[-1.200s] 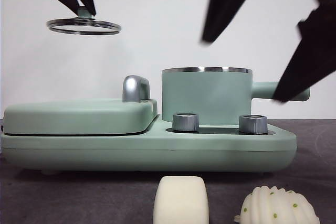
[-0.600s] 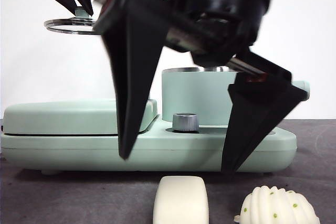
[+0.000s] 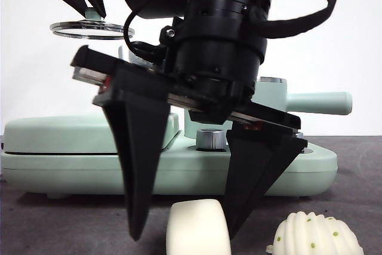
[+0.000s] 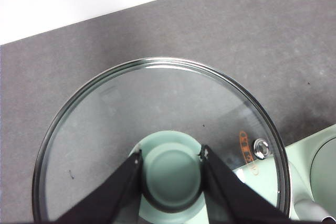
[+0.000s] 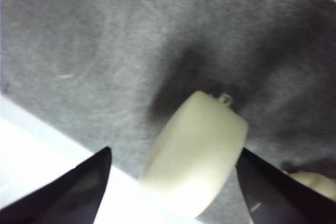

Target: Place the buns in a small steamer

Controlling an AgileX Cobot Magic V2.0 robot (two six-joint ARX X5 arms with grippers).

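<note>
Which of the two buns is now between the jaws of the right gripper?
The smooth block bun: the open right gripper straddles it. The ribbed bun with green dots lies beside, outside the jaws.

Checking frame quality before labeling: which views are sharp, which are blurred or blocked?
Left wrist view: sharp; glass lid see-through, left gripper shut on its knob. Right wrist view: soft and blurred; smooth bun between the open right gripper jaws, dark shadow beside it. Front view: right gripper's arm blocks most of the steamer.
</note>
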